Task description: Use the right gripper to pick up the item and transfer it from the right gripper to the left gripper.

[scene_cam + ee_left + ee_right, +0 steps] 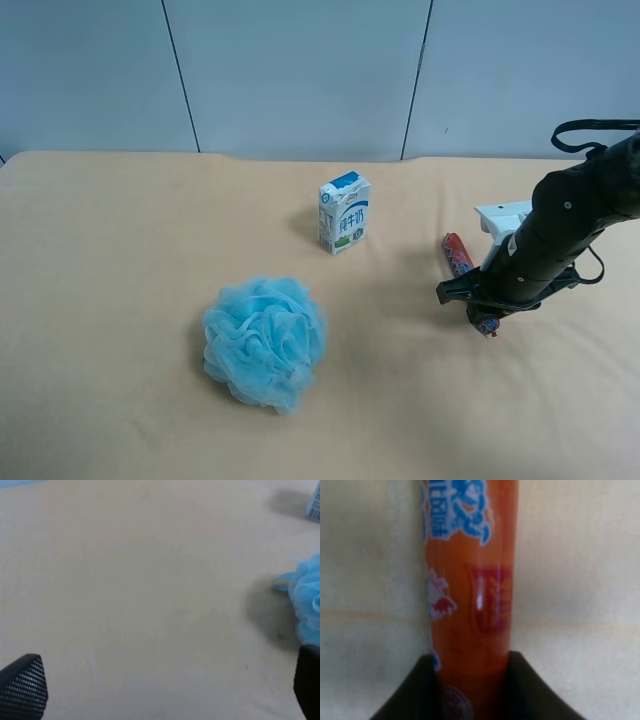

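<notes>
Beige table (110,260) under grey-blue wall panels: the item (457,252) sits toward its 3 o'clock edge, clamped near one end.
The right gripper (470,662) pinches the stick's 5 o'clock end, jaws tight on both sides, likely leaving the long part free for handover; I cannot tell if it is lifted. Milk carton (345,212) at its 10 o'clock, bath pouf (265,342) at 8 o'clock, both well apart. The left gripper (165,687) hangs spread wide beside the pouf, empty.

A small blue-and-white cardboard milk carton (345,212) stood upright on the beige cloth-covered surface (120,260), toward its far side. A fluffy light-blue mesh bath pouf (265,341) lay nearer the camera, well apart from the carton. Pale grey-blue wall panels (300,70) with dark seams rose behind the surface.
</notes>
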